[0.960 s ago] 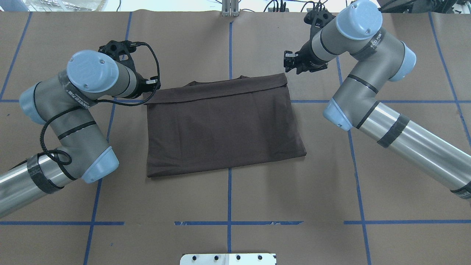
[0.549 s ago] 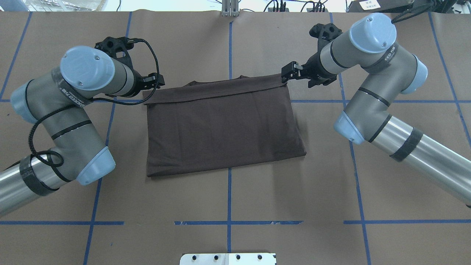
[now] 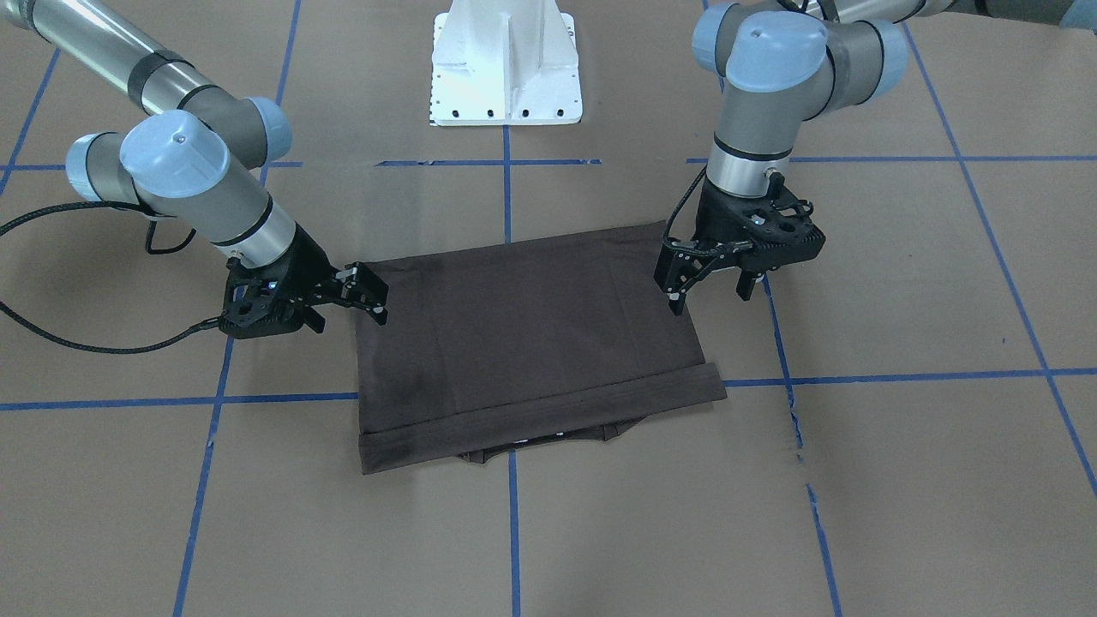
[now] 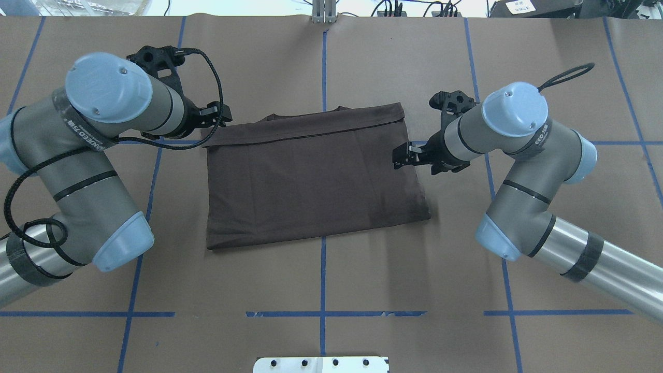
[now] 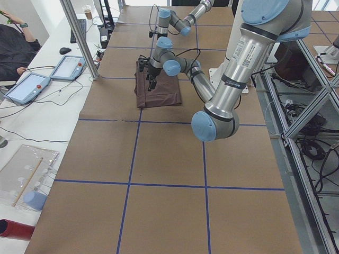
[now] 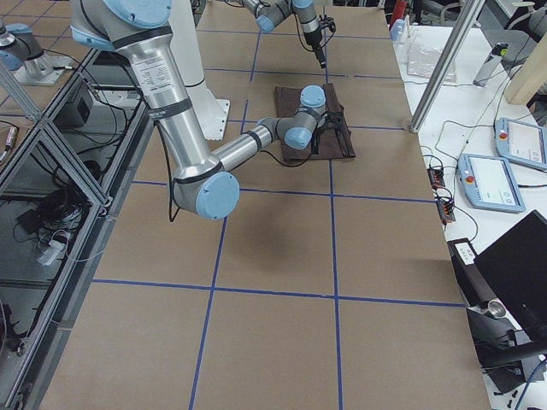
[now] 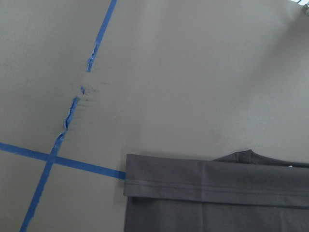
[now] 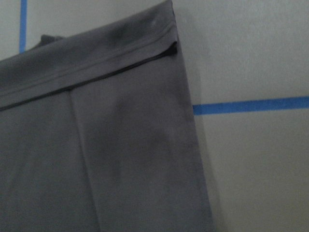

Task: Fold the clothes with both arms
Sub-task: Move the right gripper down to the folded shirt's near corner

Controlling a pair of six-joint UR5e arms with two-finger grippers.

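The dark brown T-shirt (image 4: 311, 181) lies folded into a rectangle on the brown paper table, in the front view too (image 3: 523, 343). A folded band runs along its far edge, and the collar (image 4: 339, 109) peeks out beyond it. My left gripper (image 4: 215, 116) hovers open and empty by the far left corner; it also shows in the front view (image 3: 709, 291). My right gripper (image 4: 401, 155) is open and empty over the shirt's right edge, about midway along; it also shows in the front view (image 3: 347, 308). The wrist views show the shirt's corners (image 7: 193, 188) (image 8: 120, 145) and no fingers.
Blue tape lines (image 4: 323, 67) cross the table. The white pedestal base (image 3: 506, 77) stands at the robot's side. An operators' bench with tablets (image 5: 29, 87) and a seated person (image 5: 13, 47) lies beyond the far edge.
My right gripper has moved from beyond the shirt's far right corner back toward the robot, along the right edge. My left arm has drawn back slightly, its gripper still by the far left corner.
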